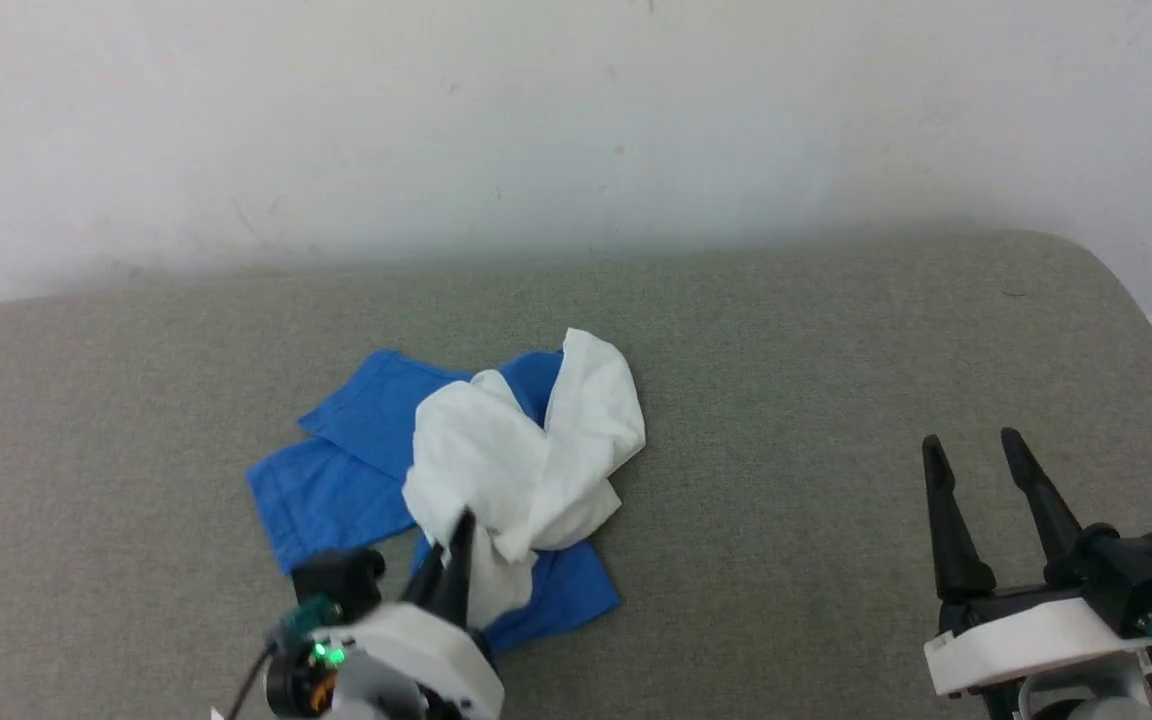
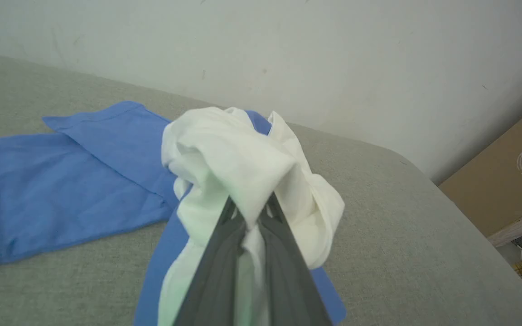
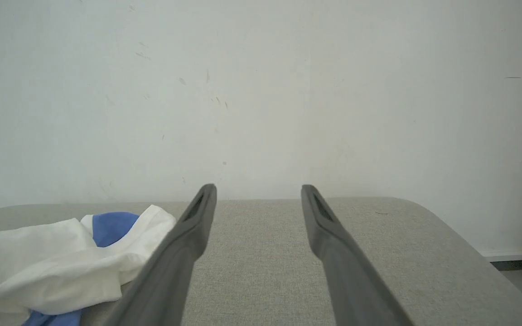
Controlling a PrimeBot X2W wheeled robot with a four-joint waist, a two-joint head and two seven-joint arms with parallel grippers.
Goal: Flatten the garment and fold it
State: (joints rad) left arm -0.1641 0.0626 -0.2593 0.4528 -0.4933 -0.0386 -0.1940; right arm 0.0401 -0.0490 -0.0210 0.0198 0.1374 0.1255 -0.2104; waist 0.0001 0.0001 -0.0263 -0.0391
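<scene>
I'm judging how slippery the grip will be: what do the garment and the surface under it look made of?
The garment: thin matte cloth, probably cotton; it crumples into soft folds. The surface: grey-green upholstery fabric, matte, with visible coarse weave and a rounded, seemingly padded edge.

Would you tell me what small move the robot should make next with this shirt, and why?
Probably lift the left gripper, shut on white cloth, up and back to draw the bunched shirt open; the open right gripper stands well apart from it.
</scene>
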